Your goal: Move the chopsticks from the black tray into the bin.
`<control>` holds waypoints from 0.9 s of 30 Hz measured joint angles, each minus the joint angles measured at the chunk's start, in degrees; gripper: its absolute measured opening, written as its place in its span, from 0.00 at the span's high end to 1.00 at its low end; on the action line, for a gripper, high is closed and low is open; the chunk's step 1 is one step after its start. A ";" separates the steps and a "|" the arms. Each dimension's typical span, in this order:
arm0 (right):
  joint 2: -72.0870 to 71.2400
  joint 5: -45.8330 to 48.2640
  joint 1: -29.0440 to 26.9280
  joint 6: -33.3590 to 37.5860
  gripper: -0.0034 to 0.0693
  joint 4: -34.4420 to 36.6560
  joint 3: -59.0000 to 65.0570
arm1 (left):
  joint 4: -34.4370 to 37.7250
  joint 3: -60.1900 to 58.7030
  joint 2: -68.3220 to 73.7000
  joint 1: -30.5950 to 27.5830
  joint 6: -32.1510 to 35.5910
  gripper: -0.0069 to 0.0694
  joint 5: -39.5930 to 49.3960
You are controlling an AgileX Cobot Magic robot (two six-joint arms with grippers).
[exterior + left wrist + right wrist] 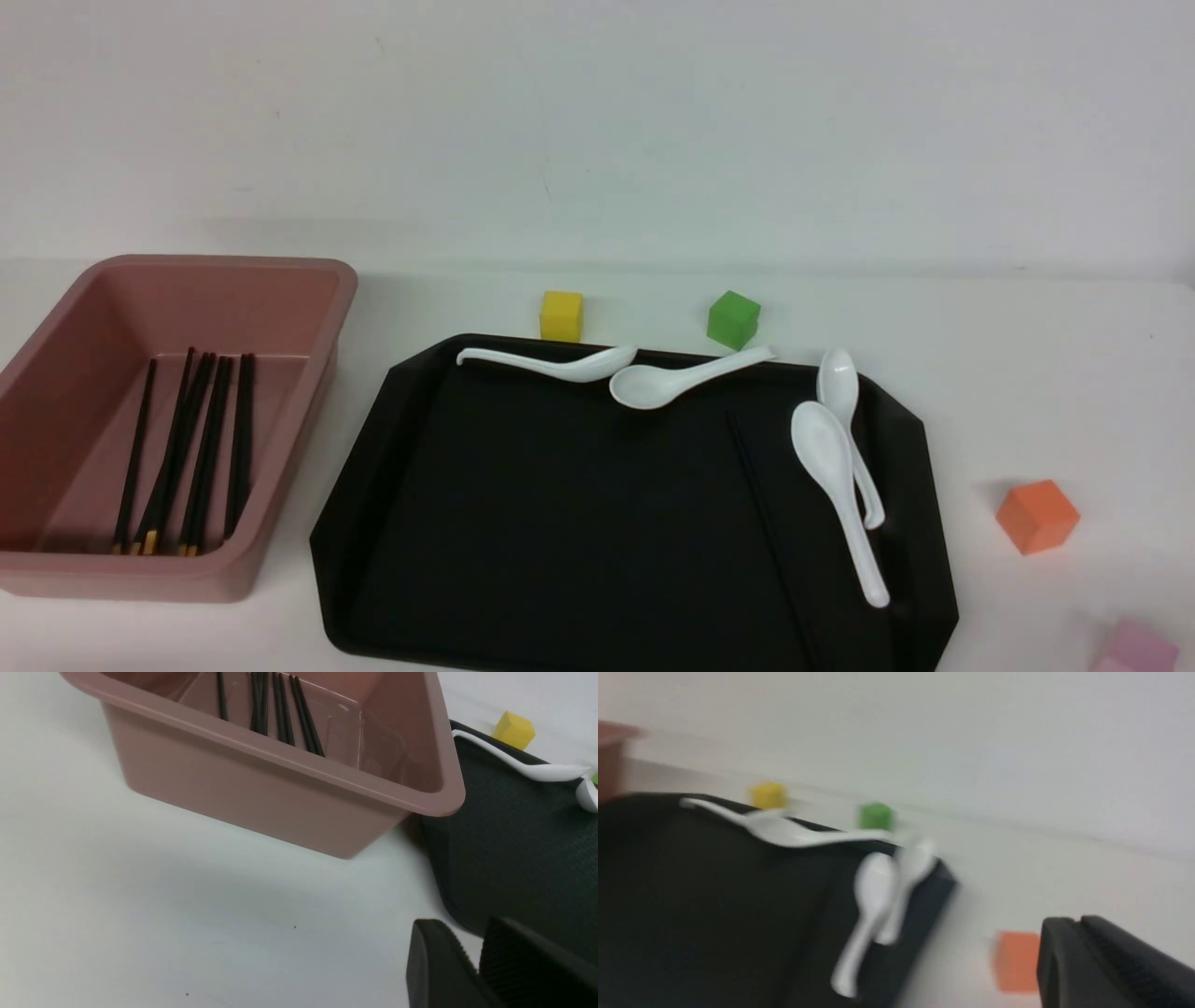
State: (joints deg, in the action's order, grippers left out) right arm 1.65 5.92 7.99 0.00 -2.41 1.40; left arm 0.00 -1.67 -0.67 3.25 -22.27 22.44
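Note:
The pink bin (347, 280) stands at the left and holds several black chopsticks (187, 448). They also show in the left wrist view (280, 704). One black chopstick (766, 523) lies on the black tray (560, 523), right of its middle, next to two spoons. Neither arm shows in the front view. My left gripper (467, 926) hovers low over the table near the bin's corner (257, 793) and the tray's edge (514, 858). Its tips stand slightly apart and hold nothing. My right gripper (1076, 919) is shut and empty beside the tray's right side; its view is blurred.
Several white spoons lie on the tray: two along the far rim (551, 364) (681, 378), two at the right (831, 485). A yellow block (561, 315) and a green block (733, 319) sit behind the tray. An orange block (1036, 515) and a pink block (1134, 649) sit to its right.

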 joint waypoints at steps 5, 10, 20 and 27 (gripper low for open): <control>-2.22 9.32 -6.44 0.00 0.86 0.00 0.00 | 0.00 0.00 0.00 0.00 0.00 0.69 0.00; -2.22 14.77 -8.46 0.00 0.85 0.00 -0.26 | 0.00 0.00 0.00 0.00 0.00 0.69 0.00; -2.22 15.03 -3.86 0.00 0.83 0.19 -0.32 | 0.00 0.00 0.00 0.00 0.00 0.68 0.00; -2.22 15.07 -3.74 0.00 0.82 0.19 -0.32 | 0.00 0.00 0.00 0.00 0.00 0.68 0.00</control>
State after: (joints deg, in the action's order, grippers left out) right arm -0.57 21.00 4.25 0.00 -2.22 1.07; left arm 0.00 -1.67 -0.67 3.25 -22.27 22.44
